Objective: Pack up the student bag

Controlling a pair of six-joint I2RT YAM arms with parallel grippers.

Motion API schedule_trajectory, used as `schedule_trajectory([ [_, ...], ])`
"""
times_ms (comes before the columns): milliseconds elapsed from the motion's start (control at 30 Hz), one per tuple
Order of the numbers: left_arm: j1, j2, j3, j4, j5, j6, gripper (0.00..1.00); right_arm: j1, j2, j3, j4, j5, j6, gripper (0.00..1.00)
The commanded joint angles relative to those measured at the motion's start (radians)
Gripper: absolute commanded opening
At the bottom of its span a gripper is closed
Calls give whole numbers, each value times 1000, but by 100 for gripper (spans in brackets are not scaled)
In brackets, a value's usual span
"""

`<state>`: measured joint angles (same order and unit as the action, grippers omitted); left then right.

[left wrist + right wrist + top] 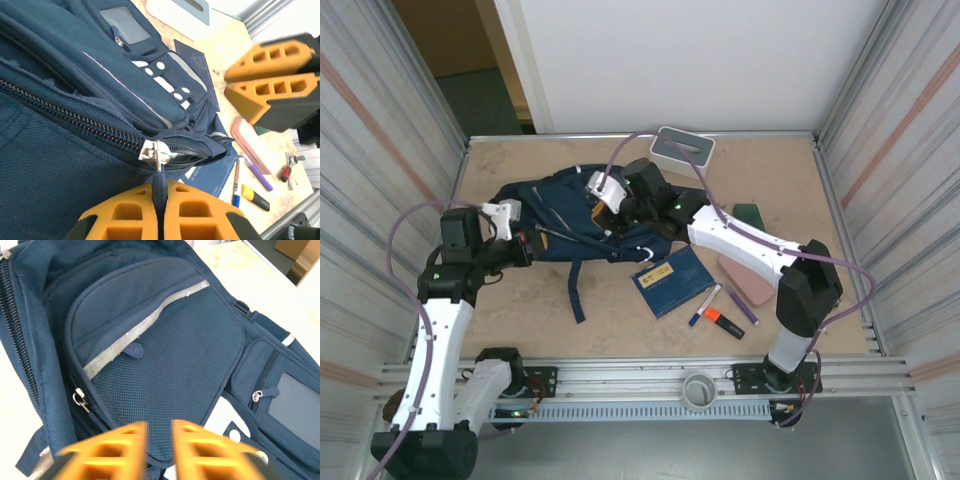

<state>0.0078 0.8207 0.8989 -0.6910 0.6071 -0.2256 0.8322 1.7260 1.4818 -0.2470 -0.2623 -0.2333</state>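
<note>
We are pinching the zipper pull (159,172) in our left claw (160,205) to open the student bag (60,150); right claw (159,447) hovering narrow, empty.

A: Where is this? A tan wooden tabletop (620,335), hemmed in left and right by pale striped curtains (370,130).
B: And behind? A plain white panel (700,60), evenly lit; beside it, a gap onto grey-green floor (485,100).
</note>
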Motion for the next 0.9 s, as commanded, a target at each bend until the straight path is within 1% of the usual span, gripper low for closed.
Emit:
schedule_trajectory([
  [0, 5, -14, 14, 84, 120, -8, 0, 27, -38, -16, 18, -83, 39, 49],
  [33, 5, -13, 11, 91, 132, -8, 0, 33, -30, -17, 28, -89, 45, 59],
  [133, 5, -11, 9, 96, 150, -7, 0, 48, 18, 2, 40, -117, 60, 78],
  [167, 3, -9, 9, 96, 153, -7, 0, 53, 38, 15, 41, -129, 66, 83],
  [233, 3, -8, 9, 96, 157, -5, 0, 67, 72, 39, 42, -138, 71, 84],
  [267, 1, -5, 10, 96, 158, -5, 0, 74, 90, 54, 38, -132, 70, 81],
  [300, 2, -6, 11, 96, 157, -5, 0, 77, 100, 66, 33, -122, 68, 74],
  [367, 2, -8, 14, 85, 137, 3, 0, 75, 114, 87, 4, -74, 64, 48],
  [433, 4, -11, 17, 64, 92, 15, 0, 60, 98, 75, -11, -54, 52, 31],
  [500, 11, -14, 20, 42, 44, 27, 0, 35, 60, 40, -7, -61, 48, 21],
  [567, 32, -20, 17, 29, 7, 34, 0, 9, 12, -12, -4, -73, 38, 12],
  [633, 67, -28, 4, 32, -11, 34, 0, -17, -29, -57, -4, -91, 26, 6],
  [700, 116, -35, -15, 45, -30, 24, 0, -36, -59, -89, -12, -114, 10, 4],
  [800, 181, -35, -51, 80, -23, -3, 0, -60, -73, -94, -54, -137, -18, 2],
  [867, 194, -32, -68, 99, -15, -19, 0, -72, -70, -83, -75, -144, -35, 2],
])
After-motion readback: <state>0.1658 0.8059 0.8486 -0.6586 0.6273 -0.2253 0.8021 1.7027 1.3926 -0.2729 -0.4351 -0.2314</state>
